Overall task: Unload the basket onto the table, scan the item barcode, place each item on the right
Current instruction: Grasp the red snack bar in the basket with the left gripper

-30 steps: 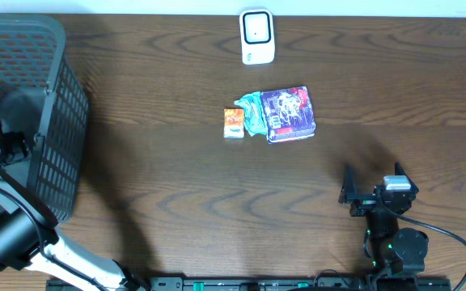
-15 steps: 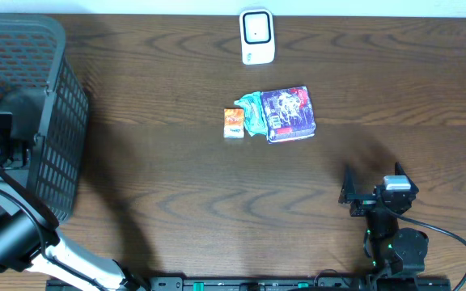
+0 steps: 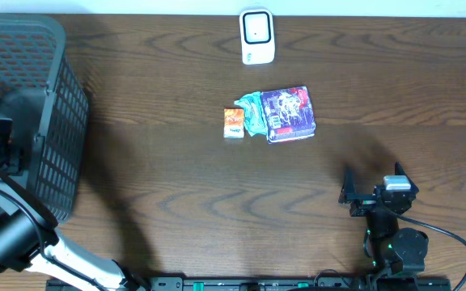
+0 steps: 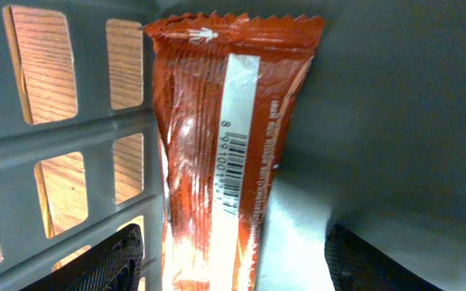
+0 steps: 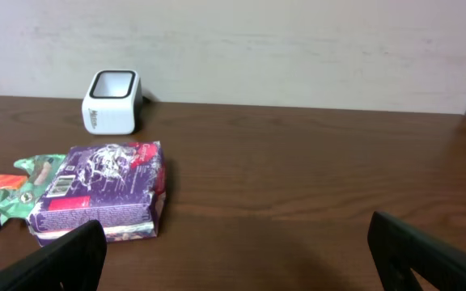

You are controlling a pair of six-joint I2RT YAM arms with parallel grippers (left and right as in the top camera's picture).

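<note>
An orange-red snack wrapper (image 4: 221,153) with a white strip and a printed barcode (image 4: 231,182) lies inside the grey basket (image 3: 23,97), against its slotted wall. My left gripper (image 4: 233,271) reaches into the basket and stands open around the wrapper's near end. Its left finger (image 4: 108,263) is close beside the wrapper; the right finger (image 4: 366,263) is well apart. In the overhead view the left arm itself hides the left gripper (image 3: 6,133) in part. The white scanner (image 3: 257,36) stands at the table's far edge. My right gripper (image 3: 372,176) rests open near the front right, holding nothing.
In the middle of the table lie a purple packet (image 3: 290,113), a green packet (image 3: 251,113) and a small orange box (image 3: 233,123), touching each other. The right wrist view shows the purple packet (image 5: 99,190) and the scanner (image 5: 112,101) ahead on the left.
The left arm has shifted slightly inside the basket and its jaws have narrowed somewhat. The right arm and the items on the table have not moved.
</note>
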